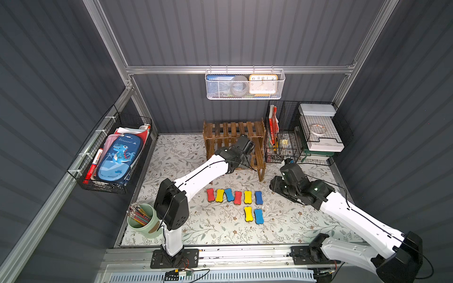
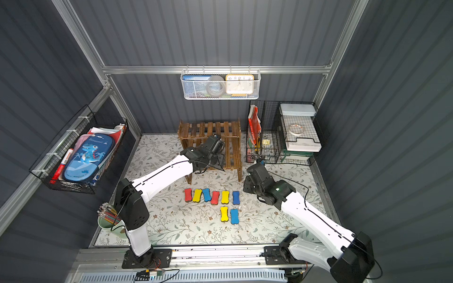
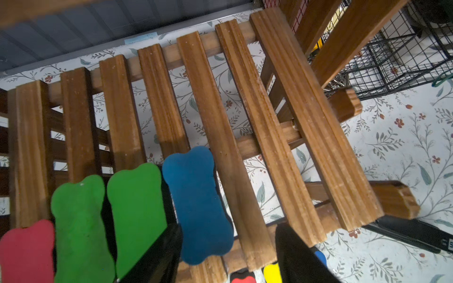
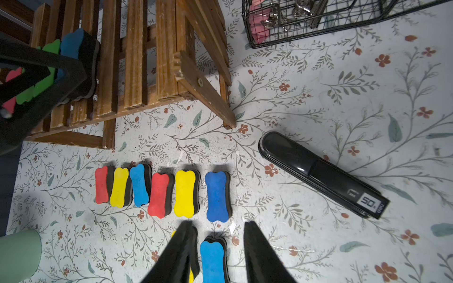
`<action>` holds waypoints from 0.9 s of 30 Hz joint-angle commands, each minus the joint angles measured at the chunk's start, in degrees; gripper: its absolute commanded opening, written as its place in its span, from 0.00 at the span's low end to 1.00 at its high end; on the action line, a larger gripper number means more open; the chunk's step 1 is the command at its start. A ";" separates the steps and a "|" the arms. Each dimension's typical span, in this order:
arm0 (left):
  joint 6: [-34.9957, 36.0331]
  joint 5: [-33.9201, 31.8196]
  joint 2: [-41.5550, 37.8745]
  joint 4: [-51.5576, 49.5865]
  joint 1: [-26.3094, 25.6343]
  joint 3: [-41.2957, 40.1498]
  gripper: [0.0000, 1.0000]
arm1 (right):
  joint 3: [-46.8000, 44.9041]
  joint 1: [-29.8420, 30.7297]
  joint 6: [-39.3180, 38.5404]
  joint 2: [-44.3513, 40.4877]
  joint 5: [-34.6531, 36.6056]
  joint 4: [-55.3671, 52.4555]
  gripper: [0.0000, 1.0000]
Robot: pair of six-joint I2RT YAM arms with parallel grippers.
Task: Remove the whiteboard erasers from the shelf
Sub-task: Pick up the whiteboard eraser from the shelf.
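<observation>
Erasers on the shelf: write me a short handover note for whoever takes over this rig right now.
Left gripper: open, straddling the blue eraser on the lower tier of the shelf, not yet gripping.
Right gripper: open and empty, over the table.
Done: eight erasers lie on the table, six in a row and two more in front of it.
Left: four on the shelf, side by side: the blue eraser, two green erasers and one red eraser.

With jaws parted, the left gripper (image 3: pixel 229 226) stretches far forward, the right gripper (image 4: pixel 218 224) hangs low.
</observation>
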 commanded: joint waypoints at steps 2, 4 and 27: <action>-2.55 -2.93 0.57 -0.14 -0.02 0.71 0.65 | -1.08 -0.88 -0.67 -1.03 -0.52 -1.10 0.40; -2.79 -3.27 0.54 -0.09 -0.03 0.46 0.65 | -1.16 -1.11 -0.79 -1.12 -0.71 -1.18 0.40; -4.10 -6.19 3.18 1.25 -0.12 2.49 0.62 | -2.27 -4.99 -1.93 -2.89 -2.96 -1.42 0.41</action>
